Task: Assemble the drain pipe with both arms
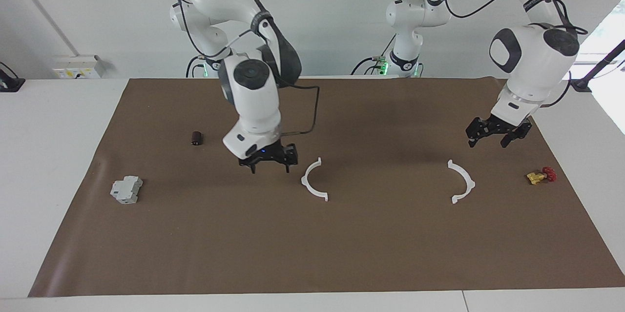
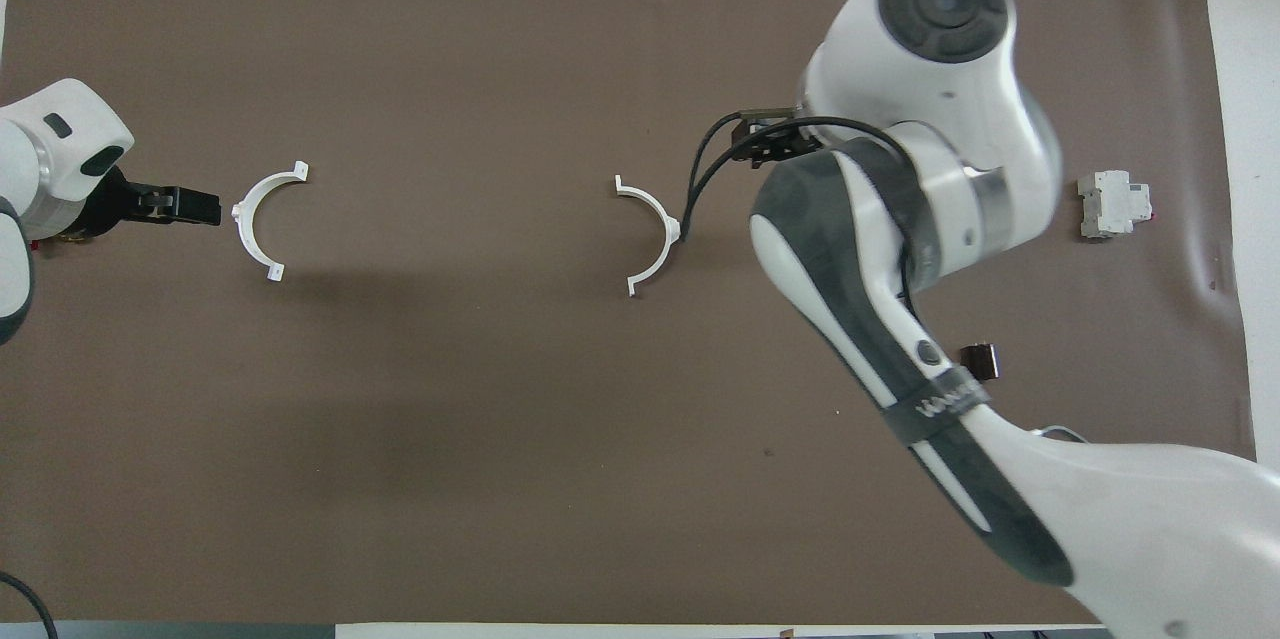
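The drain pipe lies as two separate white arcs on the brown mat. One arc [image 1: 304, 182] [image 2: 668, 224] is near the middle. The other arc [image 1: 471, 182] [image 2: 243, 219] is toward the left arm's end. My right gripper [image 1: 270, 168] is open and empty, raised over the mat beside the middle arc, on the side toward the right arm's end. In the overhead view it [image 2: 765, 144] is mostly hidden under its arm. My left gripper [image 1: 488, 144] [image 2: 190, 206] is open and empty, raised over the mat beside the other arc.
A grey blocky device [image 1: 127, 190] [image 2: 1112, 204] sits toward the right arm's end. A small dark cylinder [image 1: 197, 137] [image 2: 978, 359] lies nearer to the robots. A yellow-and-red valve [image 1: 541, 175] lies at the left arm's end of the mat [image 1: 312, 253].
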